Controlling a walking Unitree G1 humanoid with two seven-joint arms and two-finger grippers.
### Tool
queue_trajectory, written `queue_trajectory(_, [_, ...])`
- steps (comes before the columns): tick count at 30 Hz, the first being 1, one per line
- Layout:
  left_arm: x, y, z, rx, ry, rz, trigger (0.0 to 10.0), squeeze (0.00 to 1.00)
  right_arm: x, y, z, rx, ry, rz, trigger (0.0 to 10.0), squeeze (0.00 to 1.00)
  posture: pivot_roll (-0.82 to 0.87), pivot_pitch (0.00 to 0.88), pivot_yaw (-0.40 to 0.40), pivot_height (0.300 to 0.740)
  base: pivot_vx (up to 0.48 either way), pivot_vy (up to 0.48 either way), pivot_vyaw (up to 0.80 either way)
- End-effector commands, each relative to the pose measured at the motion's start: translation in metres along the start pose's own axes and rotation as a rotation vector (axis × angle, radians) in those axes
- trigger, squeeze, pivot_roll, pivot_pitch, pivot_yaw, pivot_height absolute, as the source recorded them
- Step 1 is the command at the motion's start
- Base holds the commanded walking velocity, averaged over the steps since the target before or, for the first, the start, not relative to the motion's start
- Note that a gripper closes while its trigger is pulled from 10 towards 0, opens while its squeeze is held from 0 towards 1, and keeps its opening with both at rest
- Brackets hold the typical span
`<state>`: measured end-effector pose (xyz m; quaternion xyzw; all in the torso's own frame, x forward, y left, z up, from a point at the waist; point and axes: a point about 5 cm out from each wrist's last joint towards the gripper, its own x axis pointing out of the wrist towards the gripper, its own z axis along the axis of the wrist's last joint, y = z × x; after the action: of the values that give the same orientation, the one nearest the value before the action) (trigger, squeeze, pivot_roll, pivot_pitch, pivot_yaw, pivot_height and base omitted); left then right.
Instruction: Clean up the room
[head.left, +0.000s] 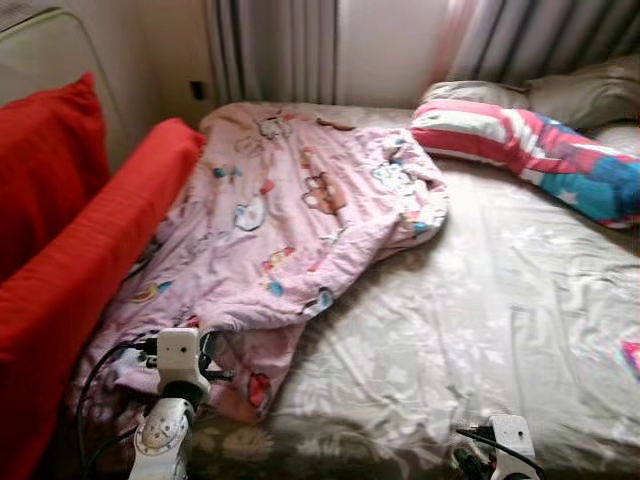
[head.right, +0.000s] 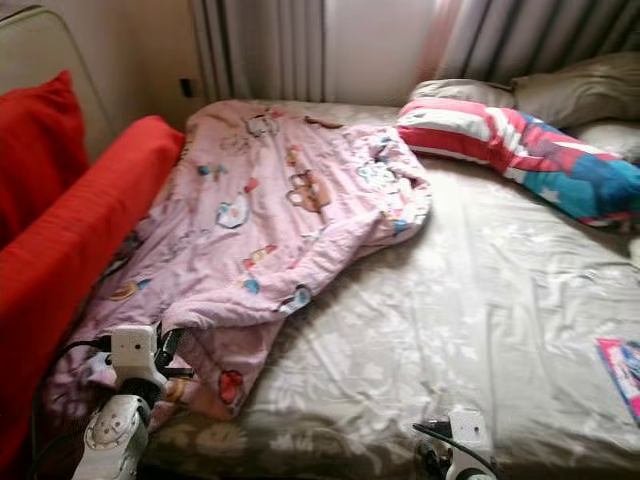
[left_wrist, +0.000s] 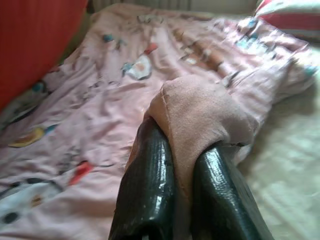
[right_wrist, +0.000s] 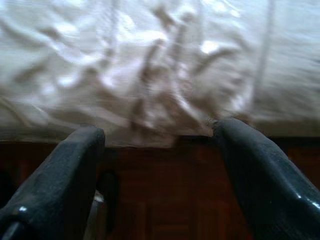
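A pink cartoon-print blanket (head.left: 290, 215) lies rumpled over the left half of the bed (head.left: 500, 330). My left gripper (left_wrist: 182, 155) is shut on a fold of the pink blanket (left_wrist: 200, 112) at its near corner; its arm (head.left: 180, 365) shows at the lower left. My right gripper (right_wrist: 157, 132) is open, with nothing between its fingers, hovering at the bed's near edge above the wooden floor (right_wrist: 165, 200); its wrist (head.left: 512, 440) shows at the lower right.
A red cushion and padded rail (head.left: 70, 250) line the bed's left side. A striped red, white and blue pillow (head.left: 540, 150) and grey pillows (head.left: 580, 95) lie at the back right. Curtains (head.left: 280, 50) hang behind. A colourful booklet (head.right: 622, 370) rests at the right edge.
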<state>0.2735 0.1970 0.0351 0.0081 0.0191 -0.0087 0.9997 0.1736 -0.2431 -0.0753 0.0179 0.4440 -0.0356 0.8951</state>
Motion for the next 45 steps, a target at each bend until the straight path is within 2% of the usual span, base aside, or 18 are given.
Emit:
queue_trajectory(1, [-0.0054, 0.0063, -0.0049, 0.016, 0.023, 0.009, 10.0, 0.0, 0.001, 0.001, 0.0035, 0.007, -0.008, -0.002, 10.0, 0.0, 0.0, 0.056, -0.027, 0.74, 0.0, -0.48, 0.0])
queue_trajectory(21, [-0.0047, 0.0036, -0.0042, -0.001, 0.017, -0.018, 10.0, 0.0, 0.0006, 0.0005, 0.0016, 0.003, 0.001, 0.001, 10.0, 0.0, -0.01, 0.061, -0.028, 0.74, 0.0, -0.464, 0.0])
queue_trajectory(45, [-0.0066, -0.0027, -0.0086, -0.048, 0.039, -0.07, 10.0, 0.0, 0.0006, 0.0012, 0.0013, -0.004, 0.012, 0.022, 10.0, 0.0, -0.01, 0.05, -0.029, 0.74, 0.0, 0.0, 0.0])
